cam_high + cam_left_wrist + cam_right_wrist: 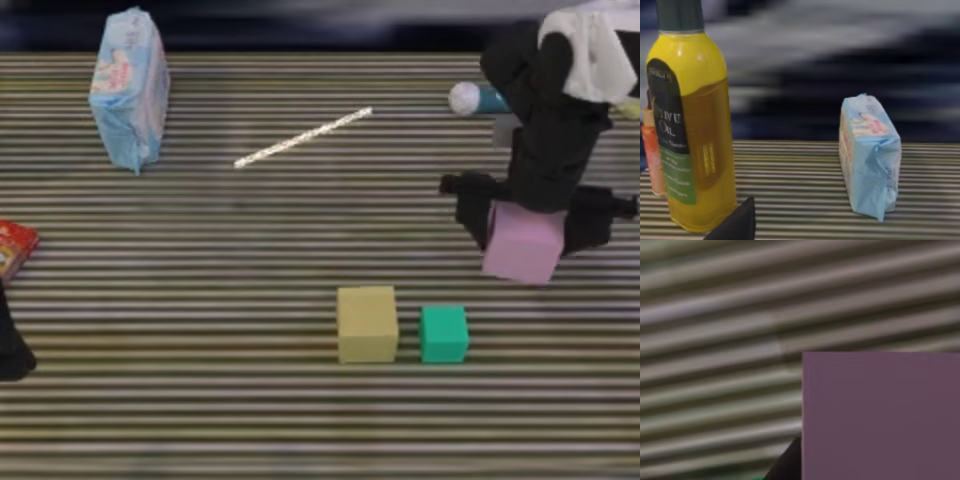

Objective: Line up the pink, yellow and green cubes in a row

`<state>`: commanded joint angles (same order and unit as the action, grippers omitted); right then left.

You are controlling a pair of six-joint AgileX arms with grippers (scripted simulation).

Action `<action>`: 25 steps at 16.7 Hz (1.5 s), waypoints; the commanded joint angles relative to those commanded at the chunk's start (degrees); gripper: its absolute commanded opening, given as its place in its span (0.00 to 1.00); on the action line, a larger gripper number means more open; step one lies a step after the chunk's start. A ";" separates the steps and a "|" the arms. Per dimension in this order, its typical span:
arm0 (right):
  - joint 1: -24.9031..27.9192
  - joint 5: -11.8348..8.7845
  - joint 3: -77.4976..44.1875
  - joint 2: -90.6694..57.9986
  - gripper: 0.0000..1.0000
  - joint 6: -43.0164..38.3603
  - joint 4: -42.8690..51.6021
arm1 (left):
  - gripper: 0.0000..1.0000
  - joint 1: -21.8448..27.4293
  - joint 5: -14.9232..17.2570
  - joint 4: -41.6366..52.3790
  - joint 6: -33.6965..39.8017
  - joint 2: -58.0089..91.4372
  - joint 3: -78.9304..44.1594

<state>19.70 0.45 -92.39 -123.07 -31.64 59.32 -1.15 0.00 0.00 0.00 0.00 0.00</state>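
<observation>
Far left of the striped bench (200, 420), my left arm sits parked at the edge, and only a dark bit of the left gripper (12, 350) shows – can't tell what its fingers are doing. Just behind it there's a red box (14, 246) poking in from the edge. The left wrist view catches a big olive oil bottle (692, 125) with a small orange bottle (652, 150) tucked beside it. Further back on the left stands a blue-and-white tissue pack (130, 88), and a thin white straw (303, 137) lies at a slant near the middle back.

Moving right – the yellow cube (367, 323) sits on the bench toward the front, with the small green cube (444, 333) just beside it on its right, a thin gap between them. They're roughly level with each other.

Over on the right, the right gripper (530, 225) has its fingers clamped on the pink cube (523, 243), one finger on either side. That cube is tilted a little, behind and to the right of the green one, well apart from it. A teal-handled toy microphone (478, 98) peeks out behind the arm.
</observation>
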 joint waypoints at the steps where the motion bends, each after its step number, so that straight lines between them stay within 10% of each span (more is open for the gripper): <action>1: 0.04 -0.02 -0.58 0.61 0.00 0.05 0.89 | 1.00 0.00 0.00 0.00 0.00 0.00 0.00; 9: 2.37 0.03 -4.62 -2.22 0.00 -1.64 3.48 | 1.00 0.00 0.00 0.00 0.00 0.00 0.00; 25: 31.28 0.29 -60.32 -30.20 0.00 -19.85 29.64 | 1.00 0.00 0.00 0.00 0.00 0.00 0.00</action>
<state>50.98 0.74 -152.70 -153.27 -51.49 88.96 -1.15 0.00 0.00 0.00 0.00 0.00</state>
